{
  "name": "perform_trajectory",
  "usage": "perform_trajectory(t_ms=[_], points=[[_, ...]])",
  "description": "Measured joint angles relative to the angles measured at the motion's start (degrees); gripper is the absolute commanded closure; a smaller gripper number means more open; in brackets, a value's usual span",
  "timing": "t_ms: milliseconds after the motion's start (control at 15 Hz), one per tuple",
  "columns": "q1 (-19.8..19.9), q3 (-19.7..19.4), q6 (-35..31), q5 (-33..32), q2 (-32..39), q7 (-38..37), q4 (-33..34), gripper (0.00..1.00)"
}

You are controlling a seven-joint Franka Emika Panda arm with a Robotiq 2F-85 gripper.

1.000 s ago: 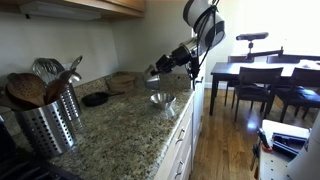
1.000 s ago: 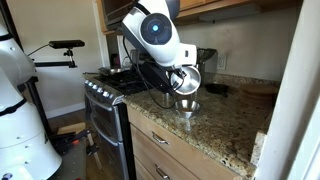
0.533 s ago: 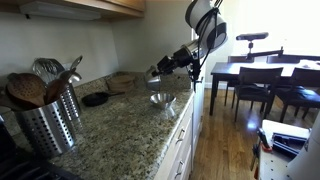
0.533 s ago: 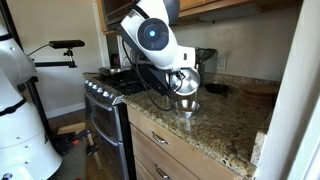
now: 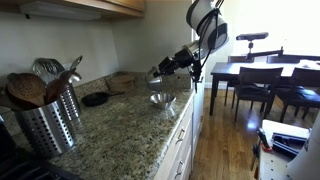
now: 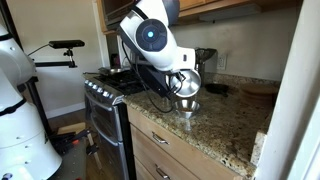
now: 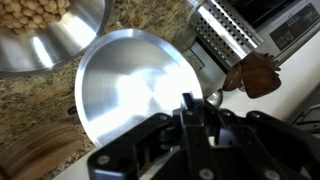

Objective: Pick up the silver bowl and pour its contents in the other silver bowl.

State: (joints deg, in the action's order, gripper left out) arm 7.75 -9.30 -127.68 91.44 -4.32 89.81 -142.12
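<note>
Little has moved since a second ago: only the arm's upper joints have shifted slightly, and the held bowl (image 5: 160, 72) is kept tilted just above the other bowl (image 5: 160, 98), which stands on the counter (image 5: 120, 130) near its front edge. The jaws of the gripper (image 7: 188, 103) are clenched on the rim of the held bowl. In the wrist view its inside (image 7: 130, 85) is seen bare and shiny, while pale round pieces (image 7: 35, 12) lie in the other bowl (image 7: 50, 55), so the pour is judged to be done or nearly so.

The held bowl is thin steel, so it is judged light, stiff and slippery. It offers nothing to grip but the rim, where a pinch across the wall is needed, and a slack pinch could let it swivel between the fingers. Breakage is not to be feared, though a drop would be loud and the other bowl could be knocked.

The counter is speckled granite, hard and level. On it a perforated utensil holder (image 5: 45, 125) with wooden spoons is seen well apart from the bowls, and a black dish (image 5: 95, 99) lies nearer the wall. A stove (image 6: 105, 85) adjoins the counter. Beyond, a dining table (image 5: 260, 70) with dark chairs stands on a wooden floor (image 5: 225, 140).
</note>
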Motion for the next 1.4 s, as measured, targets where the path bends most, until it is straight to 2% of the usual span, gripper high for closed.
perform_trajectory(t_ms=[267,667,1000,1400], points=[[-0.2,1.7,-7.2,-4.0,-0.1,-2.1,0.0,0.93],[-2.0,6.9,-20.6,-20.4,-0.7,-15.9,0.0,0.93],[-3.1,9.3,-25.7,-41.5,-0.7,-33.4,0.0,0.93],[-3.3,10.0,-26.2,-70.5,-0.8,-55.7,0.1,0.93]])
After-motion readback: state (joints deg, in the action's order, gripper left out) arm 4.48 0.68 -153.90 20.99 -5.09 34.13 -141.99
